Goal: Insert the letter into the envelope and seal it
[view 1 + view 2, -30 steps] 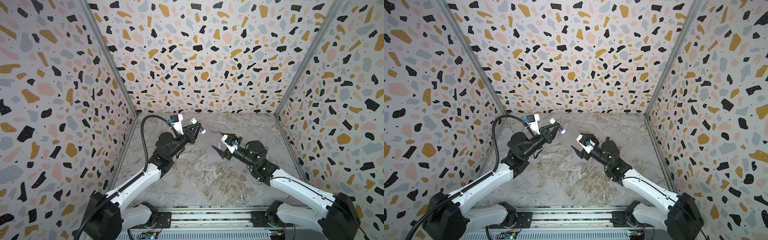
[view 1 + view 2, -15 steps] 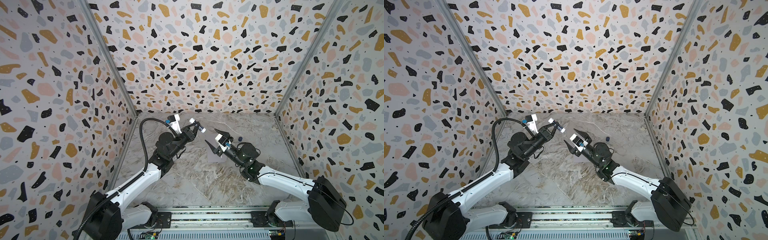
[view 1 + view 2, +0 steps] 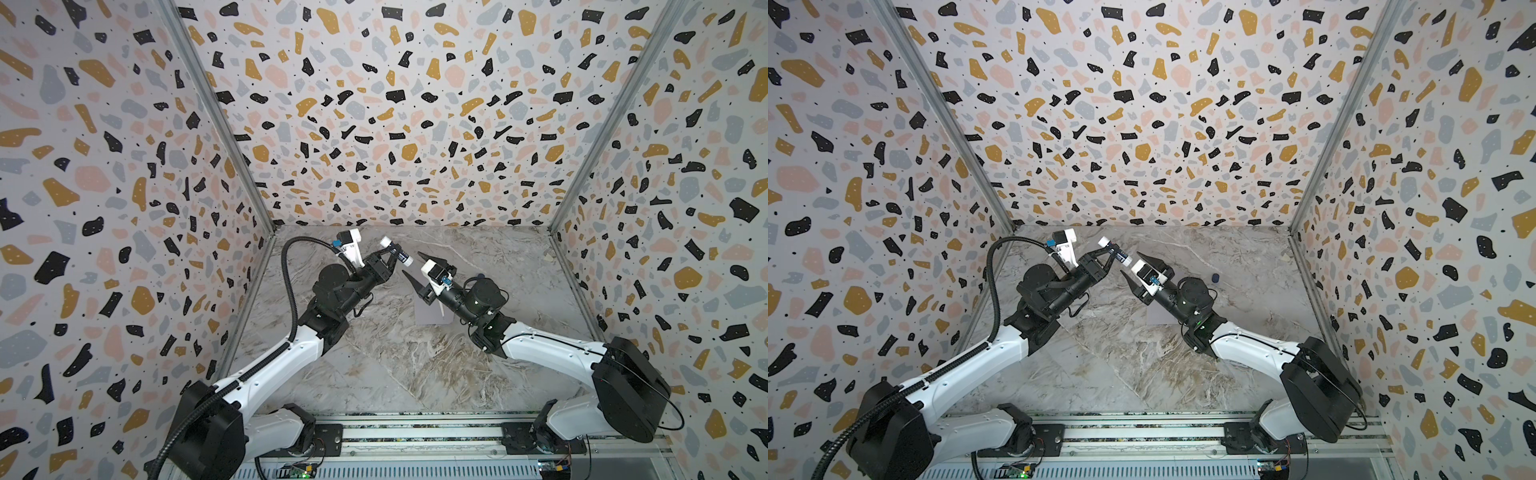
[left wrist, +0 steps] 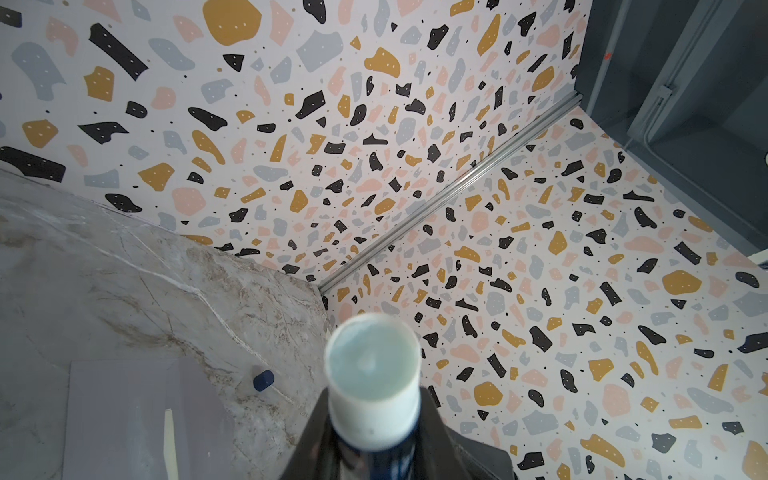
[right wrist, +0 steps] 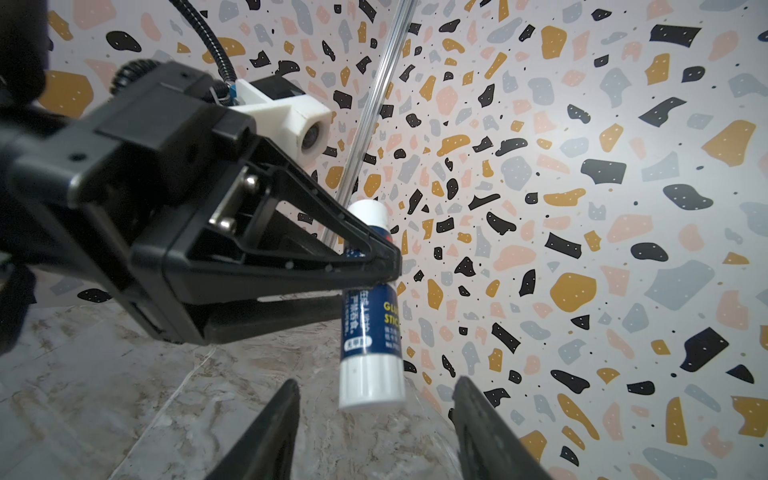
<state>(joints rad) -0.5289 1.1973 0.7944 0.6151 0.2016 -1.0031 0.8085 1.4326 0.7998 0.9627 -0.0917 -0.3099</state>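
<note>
Top views: terrazzo-print walls (image 3: 374,104) box in a marble-look table (image 3: 395,374), where your two arms meet tip to tip over its far middle. Your left arm (image 3: 282,361) reaches in from the near left and your right arm (image 3: 552,353) from the near right, both raised off the surface.

The envelope (image 3: 428,313) lies flat on the table right of centre, partly hidden under your right arm's wrist. The left wrist view shows the envelope (image 4: 124,415) as a plain lavender-grey sheet. A thin pale strip runs on it, and you cannot tell what that is.

Your left gripper (image 3: 392,254) is clamped on a glue stick (image 3: 397,252), its jaws pinching the blue barrel crosswise so that a white end sticks out on each side. Your right gripper (image 3: 412,263) faces it with jaws apart.

In the right wrist view the glue stick (image 5: 370,332) hangs from the left gripper (image 5: 384,259). Its lower white end shows between your right fingertips (image 5: 278,424), with a gap on either side.

A small dark blue cap (image 3: 480,275) sits on the table beyond the envelope, near it but apart.
</note>
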